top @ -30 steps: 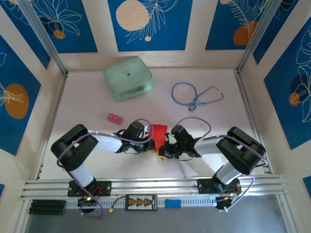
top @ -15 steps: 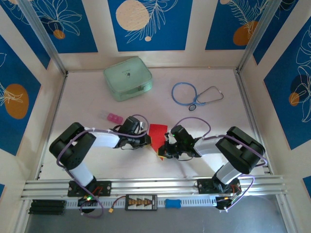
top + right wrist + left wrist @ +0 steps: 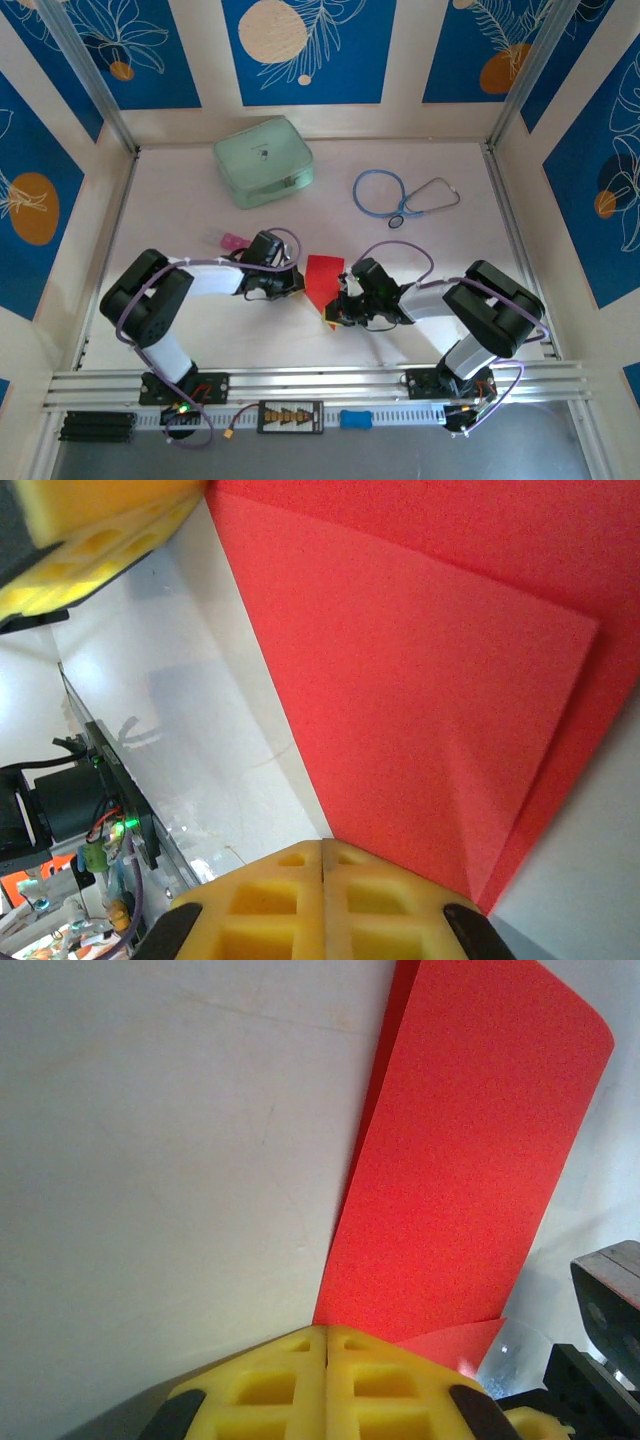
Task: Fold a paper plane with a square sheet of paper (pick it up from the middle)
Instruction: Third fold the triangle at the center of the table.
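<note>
Red square sheet of paper held mid-tabletop toward the near edge, folded in half with a corner folded in, near end tapering to a point. Left gripper and right gripper both shut, tips at its edges. Most creases left.

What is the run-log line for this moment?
phase: mid-fold | red paper: folded over, between the tools | left tool: shut, tips at paper edge | right tool: shut, tips at paper edge
</note>
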`<state>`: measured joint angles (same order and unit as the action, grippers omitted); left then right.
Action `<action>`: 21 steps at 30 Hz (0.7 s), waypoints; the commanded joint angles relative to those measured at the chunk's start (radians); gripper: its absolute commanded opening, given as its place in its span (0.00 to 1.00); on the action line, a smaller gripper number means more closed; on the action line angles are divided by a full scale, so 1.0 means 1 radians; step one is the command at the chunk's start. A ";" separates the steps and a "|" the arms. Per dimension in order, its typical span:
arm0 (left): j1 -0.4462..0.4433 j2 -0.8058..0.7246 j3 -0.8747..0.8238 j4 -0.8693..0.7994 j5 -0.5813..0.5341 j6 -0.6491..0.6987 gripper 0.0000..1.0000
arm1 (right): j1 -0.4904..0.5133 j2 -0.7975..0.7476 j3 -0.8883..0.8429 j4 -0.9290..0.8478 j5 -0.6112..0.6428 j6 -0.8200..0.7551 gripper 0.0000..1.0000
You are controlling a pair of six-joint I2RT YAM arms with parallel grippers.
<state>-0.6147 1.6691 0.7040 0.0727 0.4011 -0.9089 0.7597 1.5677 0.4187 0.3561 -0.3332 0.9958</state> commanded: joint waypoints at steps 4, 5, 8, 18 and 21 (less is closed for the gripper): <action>0.026 -0.086 0.002 -0.102 -0.098 0.031 0.00 | 0.001 0.045 -0.037 -0.197 0.034 -0.022 0.00; 0.025 -0.105 -0.002 -0.096 -0.095 0.035 0.00 | 0.001 0.045 -0.036 -0.198 0.033 -0.023 0.00; 0.001 -0.153 -0.009 -0.083 -0.092 0.045 0.00 | 0.001 0.048 -0.028 -0.201 0.033 -0.026 0.00; -0.078 -0.082 -0.004 0.073 0.011 0.048 0.00 | -0.001 0.053 -0.009 -0.217 0.031 -0.032 0.00; -0.090 -0.022 0.006 0.099 0.035 0.045 0.00 | 0.000 0.048 -0.006 -0.224 0.033 -0.031 0.00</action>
<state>-0.6930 1.6032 0.7017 0.1249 0.3859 -0.8761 0.7586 1.5703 0.4412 0.3134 -0.3389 0.9737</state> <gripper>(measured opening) 0.064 0.063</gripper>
